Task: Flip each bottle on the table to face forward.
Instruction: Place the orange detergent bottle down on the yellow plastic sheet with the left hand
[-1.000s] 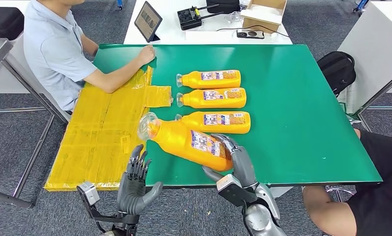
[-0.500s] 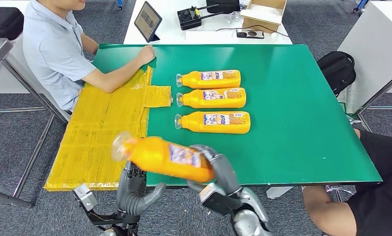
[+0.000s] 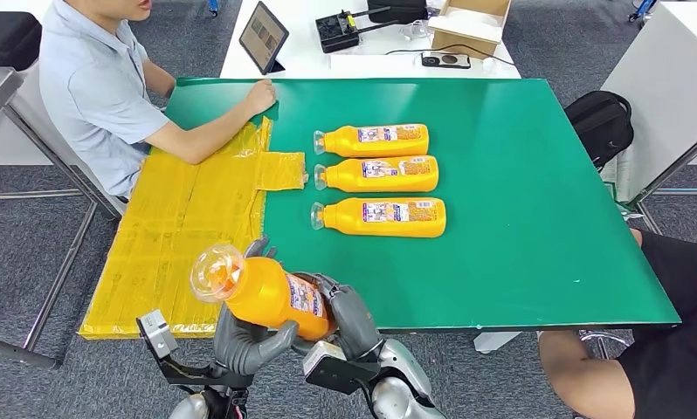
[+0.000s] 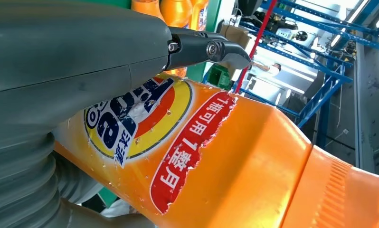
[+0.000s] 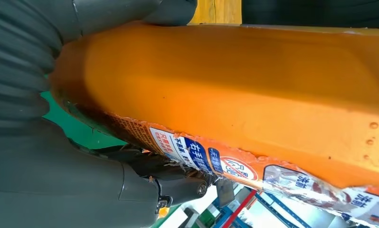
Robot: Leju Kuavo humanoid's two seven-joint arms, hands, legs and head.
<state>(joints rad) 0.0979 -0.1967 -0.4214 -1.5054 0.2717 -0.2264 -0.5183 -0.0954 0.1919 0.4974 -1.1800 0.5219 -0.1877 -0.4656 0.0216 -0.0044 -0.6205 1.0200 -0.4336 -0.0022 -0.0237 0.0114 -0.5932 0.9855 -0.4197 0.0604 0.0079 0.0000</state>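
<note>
Head view: orange bottle (image 3: 271,295) held off the green table's (image 3: 520,218) near edge, right hand (image 3: 349,323) clamped round its base, left hand (image 3: 244,336) cupped beneath, fingers curled on it. Three bottles (image 3: 380,179) lie in a row mid-table, caps toward the yellow sheet (image 3: 179,236).

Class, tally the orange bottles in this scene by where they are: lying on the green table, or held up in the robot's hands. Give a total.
Lying on the green table: 3 orange bottles
Held in the left hand and right hand: 1 orange bottle
Total: 4
</note>
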